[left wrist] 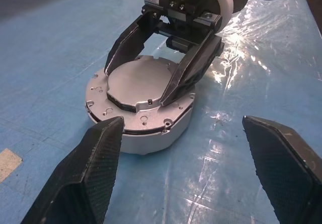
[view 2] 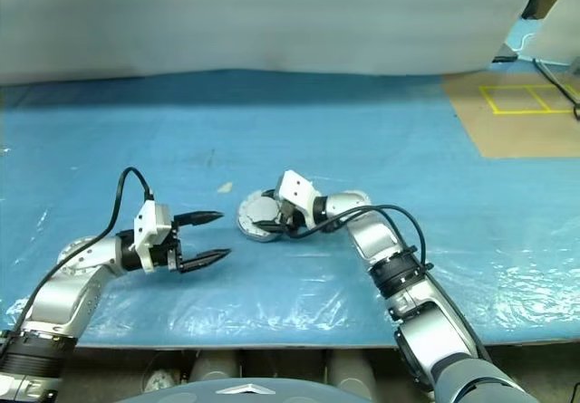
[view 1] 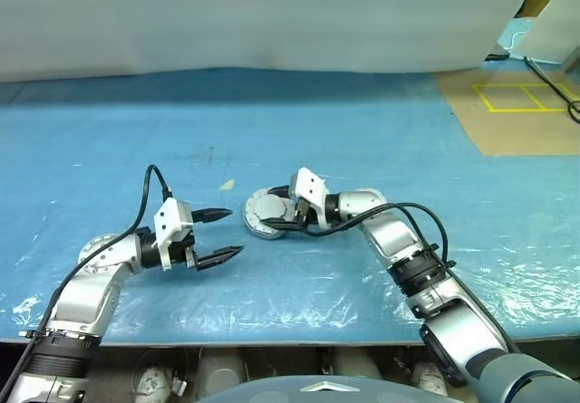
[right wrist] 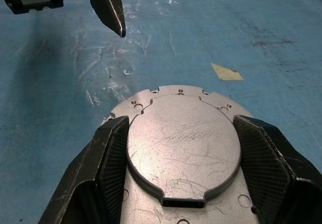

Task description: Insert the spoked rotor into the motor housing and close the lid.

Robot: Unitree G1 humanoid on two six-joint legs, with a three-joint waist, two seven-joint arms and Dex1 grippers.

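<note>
The right gripper has its two black fingers spread on either side of the raised centre of the lid, their tips resting on the lid's flat outer ring and flanking that round boss; whether they press against its edges cannot be told. The lid sits closed on top of the motor housing, whose silver-grey shell stands flat on the blue plastic-covered counter, near the middle of the head view. The right arm reaches in from about four o'clock of the housing, a black cable looping along it. The left gripper hovers with its fingers spread wide and nothing between them, pointing toward the housing from about eight o'clock and a short way apart from it; one of its fingertips shows in the right wrist view beyond the lid. A small pale scrap of tape lies on the counter at about ten o'clock from the housing, near it. Farther off at two o'clock, a brown cardboard sheet with yellow tape lines lies on the counter's far corner
</note>
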